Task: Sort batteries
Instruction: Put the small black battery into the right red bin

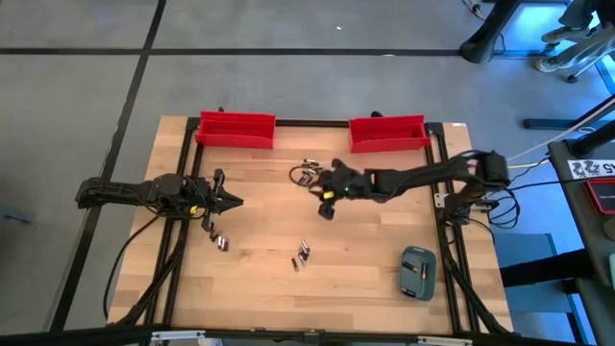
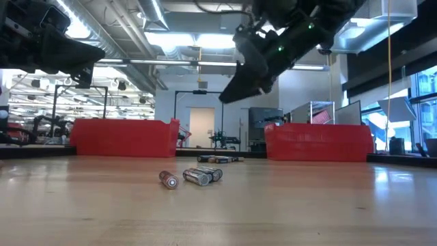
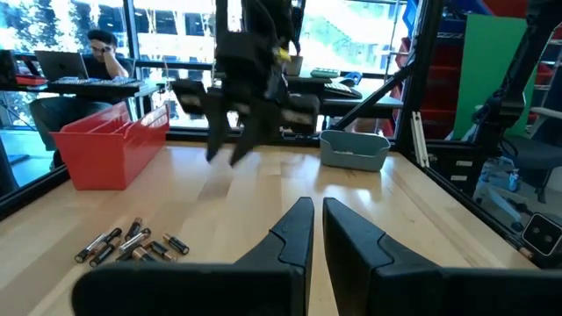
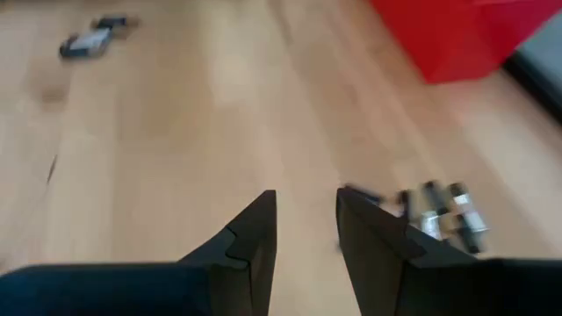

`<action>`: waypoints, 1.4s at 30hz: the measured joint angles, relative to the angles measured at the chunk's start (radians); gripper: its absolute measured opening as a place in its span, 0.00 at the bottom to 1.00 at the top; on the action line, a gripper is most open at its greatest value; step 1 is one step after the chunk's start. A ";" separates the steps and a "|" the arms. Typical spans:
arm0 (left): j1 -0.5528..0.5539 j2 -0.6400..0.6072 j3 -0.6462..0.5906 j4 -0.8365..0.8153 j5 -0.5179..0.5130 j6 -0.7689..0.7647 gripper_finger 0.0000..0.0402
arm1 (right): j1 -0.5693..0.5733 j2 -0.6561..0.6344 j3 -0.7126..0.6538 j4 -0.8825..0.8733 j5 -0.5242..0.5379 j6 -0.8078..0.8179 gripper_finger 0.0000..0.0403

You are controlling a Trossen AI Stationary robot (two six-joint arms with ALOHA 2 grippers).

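Small dark batteries with silvery ends lie on the wooden table in three loose groups: one at the far middle [image 1: 307, 173] [image 4: 439, 215] [image 3: 132, 246], one near the left arm [image 1: 221, 241] [image 4: 88, 39], and one at the near middle [image 1: 301, 255] [image 2: 191, 178]. My right gripper [image 1: 327, 207] [image 4: 306, 219] hangs open above the table's middle, slanting down, just near of the far group, with nothing between its fingers; the left wrist view shows it [image 3: 237, 132] clear of the wood. My left gripper [image 1: 233, 202] [image 3: 316, 224] waits shut and level at the left.
Two red bins stand at the far edge, one left [image 1: 235, 128] and one right [image 1: 387, 133]. A grey-blue rounded case [image 1: 418, 272] lies at the near right. A black frame borders the table. Bare wood lies between the battery groups.
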 joint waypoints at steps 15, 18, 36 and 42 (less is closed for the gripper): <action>0.000 0.000 0.000 0.000 0.000 0.000 0.05 | 0.010 0.136 -0.001 0.220 -0.090 -0.008 0.30; 0.000 0.000 0.000 0.000 0.000 0.000 0.05 | 0.010 0.137 0.001 0.215 -0.132 -0.030 0.30; 0.000 0.000 0.000 0.000 -0.003 0.001 0.05 | 0.219 0.164 0.091 0.160 -0.259 -0.259 0.67; 0.000 -0.001 0.000 0.005 -0.033 0.001 0.05 | 0.280 0.179 0.090 0.161 -0.191 -0.260 0.75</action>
